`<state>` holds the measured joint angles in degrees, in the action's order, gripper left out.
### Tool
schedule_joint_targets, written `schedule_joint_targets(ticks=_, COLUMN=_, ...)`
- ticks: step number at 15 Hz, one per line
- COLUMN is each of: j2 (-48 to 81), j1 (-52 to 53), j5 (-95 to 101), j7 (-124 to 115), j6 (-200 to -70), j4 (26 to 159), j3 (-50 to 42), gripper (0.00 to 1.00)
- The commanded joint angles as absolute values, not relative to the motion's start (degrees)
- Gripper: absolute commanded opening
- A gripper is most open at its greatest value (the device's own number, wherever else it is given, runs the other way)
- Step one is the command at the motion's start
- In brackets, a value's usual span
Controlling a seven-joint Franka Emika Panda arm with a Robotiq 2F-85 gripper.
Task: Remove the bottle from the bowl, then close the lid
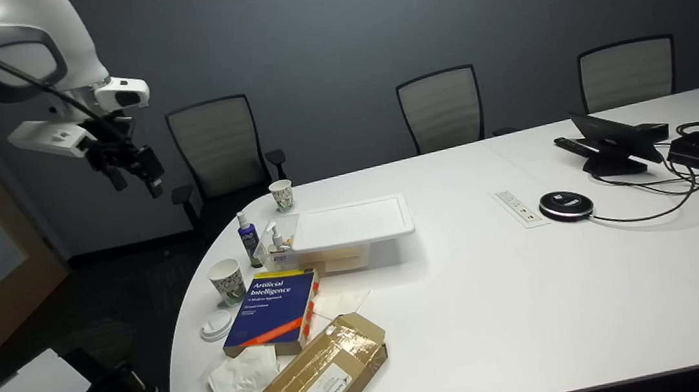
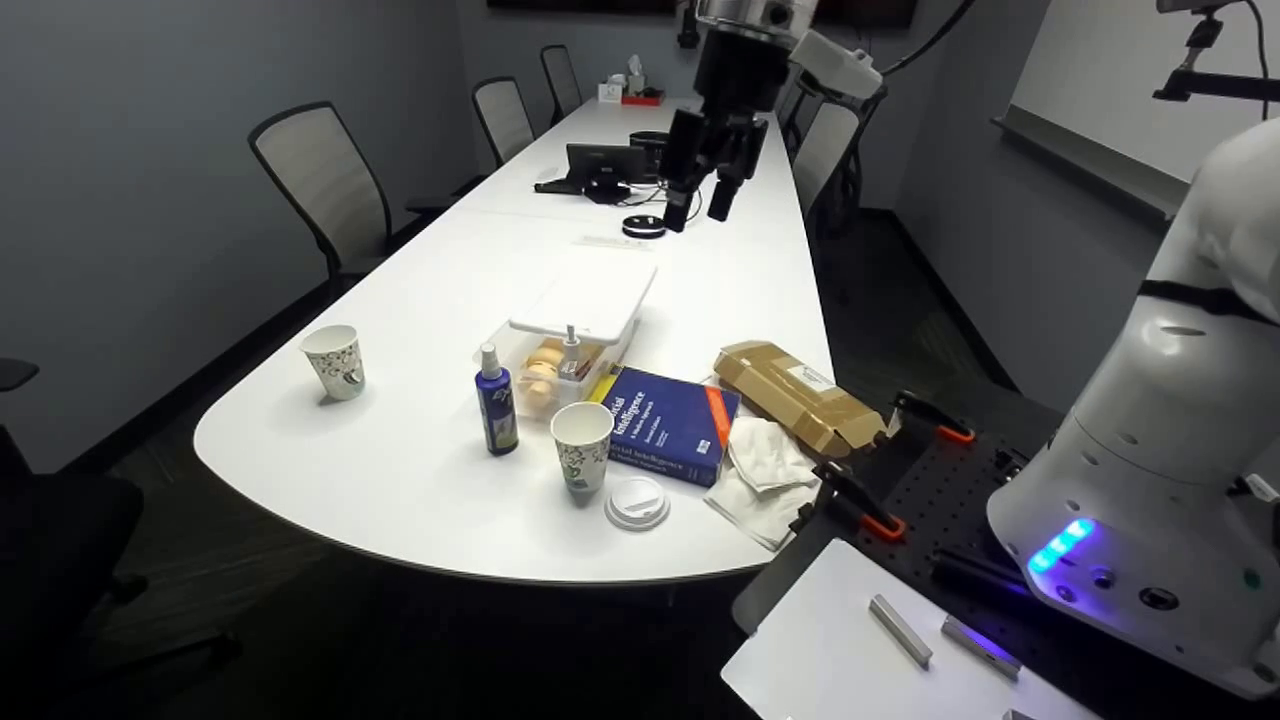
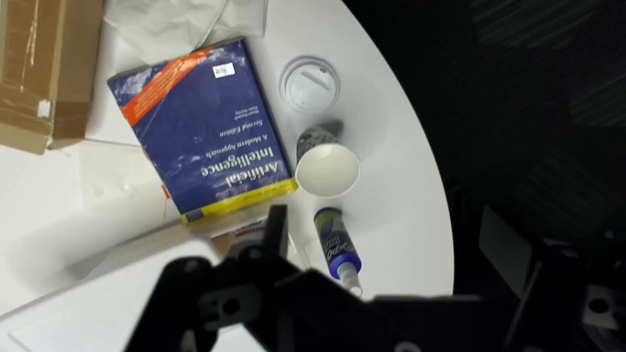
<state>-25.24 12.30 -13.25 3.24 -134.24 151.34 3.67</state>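
The bottle (image 1: 277,239), a small whitish pump bottle, stands in the uncovered end of the bowl; it also shows in an exterior view (image 2: 572,352). The bowl (image 1: 333,265) is a translucent white rectangular container on the table, with tan items inside. The lid (image 1: 352,221) is flat and white, lying over part of the bowl and sticking out past its far end; it also shows in the wrist view (image 3: 102,298). My gripper (image 1: 137,184) is open and empty, high above the table. In the wrist view its fingers (image 3: 389,239) are wide apart; the bottle is mostly hidden there.
A blue spray bottle (image 2: 497,405) stands close beside the bowl. A blue book (image 1: 274,309), a paper cup (image 2: 582,445) and a cup lid (image 2: 637,502) lie near it. Another cup (image 2: 335,360), a cardboard box (image 1: 320,381) and napkins (image 1: 243,379) are around. The table edge (image 3: 442,186) curves nearby.
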Motion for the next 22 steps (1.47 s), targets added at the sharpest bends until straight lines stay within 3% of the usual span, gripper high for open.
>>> schedule_joint_targets(ticks=1, j2=-10.7, j1=9.9, j5=-9.9, j7=4.2, j6=-139.5, j4=142.0, j3=4.2, gripper=1.00)
schedule_joint_targets(ticks=11, j2=21.3, j1=8.0, j5=-0.6, j7=2.3, j6=-152.4, j4=122.9, j3=4.3, gripper=1.00)
schedule_joint_targets(ticks=22, j2=37.5, j1=8.8, j5=4.2, j7=1.4, j6=-150.8, j4=108.3, j3=1.9, gripper=1.00)
